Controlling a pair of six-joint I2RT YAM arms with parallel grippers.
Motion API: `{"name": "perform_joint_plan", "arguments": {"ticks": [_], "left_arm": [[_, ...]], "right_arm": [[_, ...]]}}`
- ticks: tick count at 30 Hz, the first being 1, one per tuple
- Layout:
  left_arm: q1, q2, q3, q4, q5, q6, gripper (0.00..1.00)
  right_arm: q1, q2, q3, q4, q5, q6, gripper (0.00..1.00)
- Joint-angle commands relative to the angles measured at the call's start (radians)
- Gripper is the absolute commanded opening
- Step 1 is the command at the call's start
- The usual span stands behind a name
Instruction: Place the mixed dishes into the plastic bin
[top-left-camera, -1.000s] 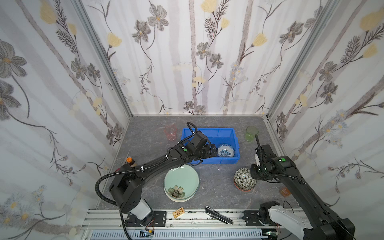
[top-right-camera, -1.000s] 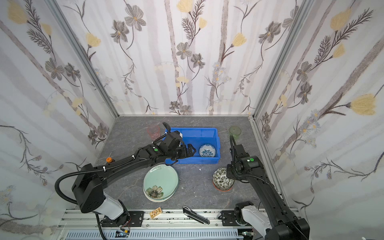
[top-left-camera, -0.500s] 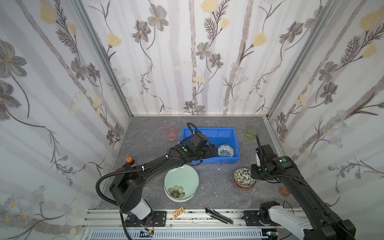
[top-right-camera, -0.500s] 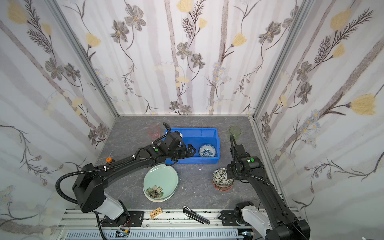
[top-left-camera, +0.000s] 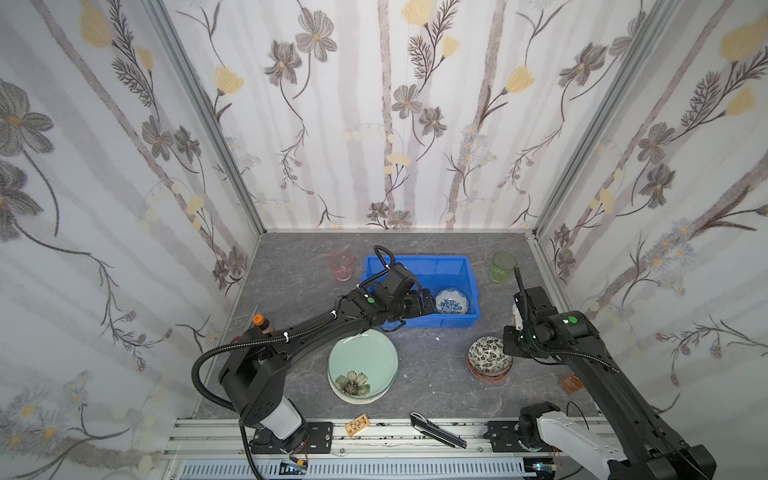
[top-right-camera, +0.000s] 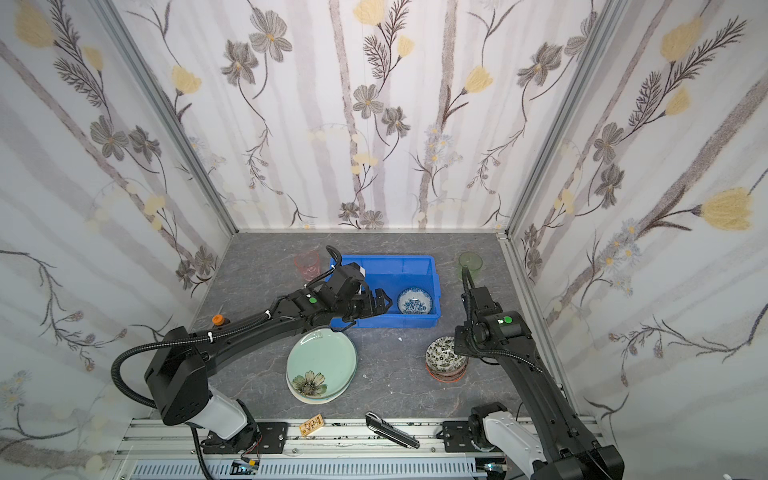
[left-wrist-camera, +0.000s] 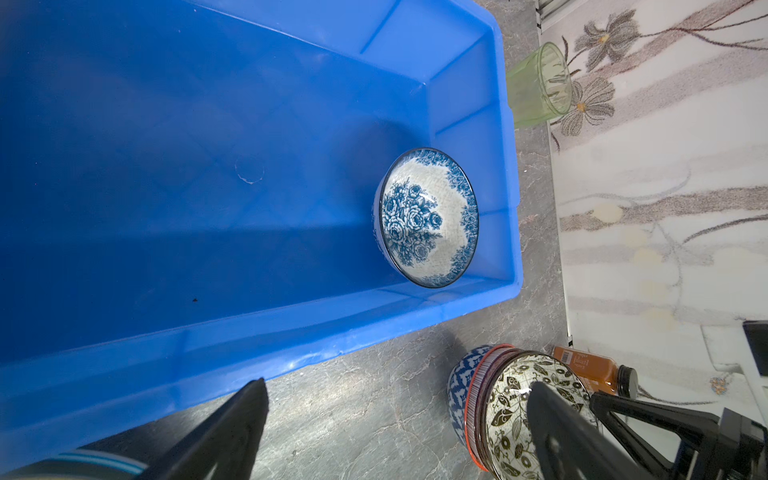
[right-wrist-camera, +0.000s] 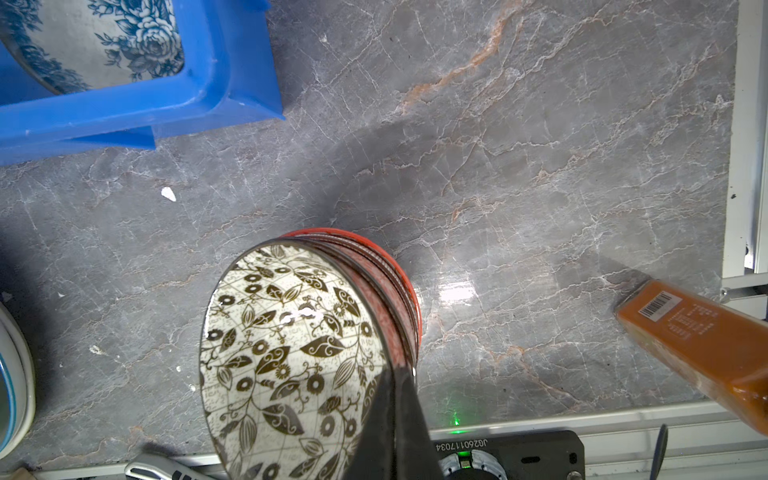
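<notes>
Change: right gripper (right-wrist-camera: 397, 372) now closed on rim of black-white bowl (right-wrist-camera: 286, 357), near-right of plastic bin (top-left-camera: 436, 266) | left gripper (top-right-camera: 381, 304) held wide over bin | blue-white bowl (top-left-camera: 451, 300) already binned | lift judged enabled

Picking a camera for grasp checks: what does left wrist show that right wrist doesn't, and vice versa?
Left wrist only: the green tumbler, most of the inside of the blue bin, the open left gripper, and the blue-patterned bottom bowl of the stack.
Right wrist only: a clear look at the right gripper shut on the black-white bowl by its rim, plus the edge of the plate stack.
Both: the bin, the blue-white floral bowl in it, the black-white bowl, the brown bottle.
</notes>
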Motion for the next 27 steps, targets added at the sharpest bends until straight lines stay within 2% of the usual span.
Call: {"name": "perform_joint_plan", "arguments": {"ticks": [1,5,14,20,27], "left_arm": [[0.0,0.002,-0.004,0.025,0.001,-0.005,1.0],[0.0,0.003,-0.006,0.026,0.002,-0.006,1.0],[-0.001,0.002,-0.009,0.028,0.002,-0.008,1.0],[-0.001,0.004,-0.008,0.029,0.003,-0.008,1.0],[-0.001,0.006,-0.004,0.032,0.007,-0.008,1.0]], "right_arm": [[0.002,-0.003,0.007,0.02,0.02,0.002,0.05],[0.002,-0.003,-0.002,0.025,0.014,0.003,0.08],[0.002,0.001,-0.005,0.018,0.022,0.004,0.22],[0.002,0.004,-0.016,0.014,-0.007,0.006,0.23],[0.006,0.016,-0.024,0.014,-0.013,0.006,0.19]]}}
